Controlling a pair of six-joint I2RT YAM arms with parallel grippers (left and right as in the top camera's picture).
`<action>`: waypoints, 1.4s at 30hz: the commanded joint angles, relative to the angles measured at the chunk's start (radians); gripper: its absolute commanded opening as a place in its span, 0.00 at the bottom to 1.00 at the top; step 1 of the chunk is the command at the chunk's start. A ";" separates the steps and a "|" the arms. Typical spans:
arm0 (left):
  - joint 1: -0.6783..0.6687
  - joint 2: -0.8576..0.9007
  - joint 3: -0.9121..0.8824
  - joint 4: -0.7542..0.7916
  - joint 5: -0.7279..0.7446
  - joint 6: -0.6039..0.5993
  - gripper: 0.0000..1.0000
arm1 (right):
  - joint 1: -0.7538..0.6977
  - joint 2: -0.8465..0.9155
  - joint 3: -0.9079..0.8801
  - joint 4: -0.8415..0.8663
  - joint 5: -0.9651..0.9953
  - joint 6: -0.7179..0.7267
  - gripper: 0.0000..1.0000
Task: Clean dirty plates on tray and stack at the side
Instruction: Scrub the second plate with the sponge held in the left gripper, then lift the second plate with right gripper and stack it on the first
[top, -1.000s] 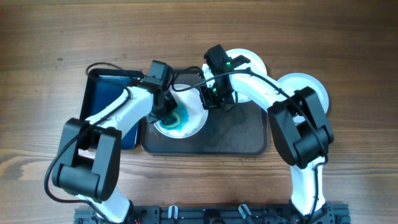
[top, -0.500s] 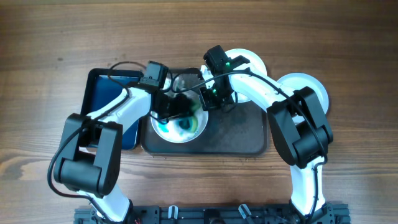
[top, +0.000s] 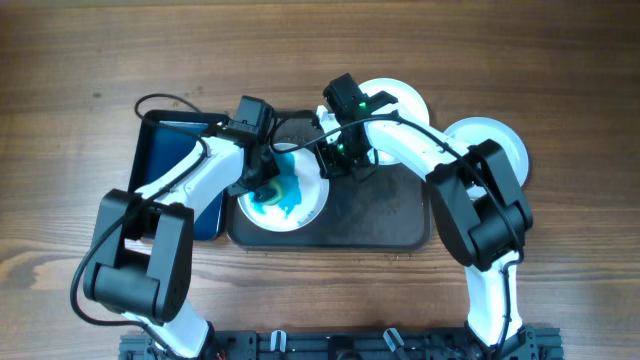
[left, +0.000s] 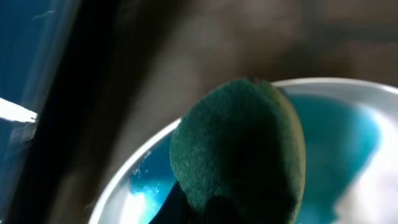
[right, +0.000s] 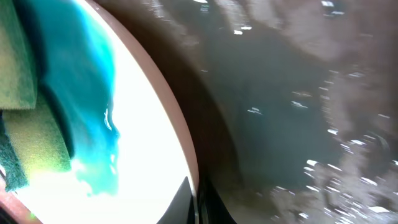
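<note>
A white plate (top: 300, 212) with teal-blue smears lies on the left part of the dark tray (top: 385, 212). My left gripper (top: 266, 186) is shut on a green sponge (left: 242, 146) and presses it on the plate's face (left: 339, 134). My right gripper (top: 331, 164) is shut on the plate's right rim (right: 186, 165), one finger on each side of it (right: 194, 200). There are two more white plates, one overlapping the tray's back right corner and one off the tray on the table at the right (top: 492, 143). Both are partly hidden by the right arm.
A smaller glossy black-and-blue tray (top: 160, 170) lies left of the dark tray, under the left arm. The dark tray's right half (right: 292, 118) is wet and bare. Wood table lies all around.
The left gripper swept the sponge to the right across the plate, then back to the left. The teal smear has spread. The right gripper has stayed on the rim.
</note>
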 joint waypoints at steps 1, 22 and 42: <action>0.023 0.036 -0.044 -0.104 -0.162 -0.105 0.04 | -0.009 0.023 -0.009 -0.003 0.014 -0.024 0.04; -0.091 0.071 -0.092 0.156 -0.073 0.032 0.04 | -0.009 0.023 -0.009 0.004 0.014 -0.024 0.04; 0.229 0.028 0.631 -0.493 -0.025 0.138 0.04 | -0.009 -0.002 0.033 -0.021 0.042 -0.062 0.04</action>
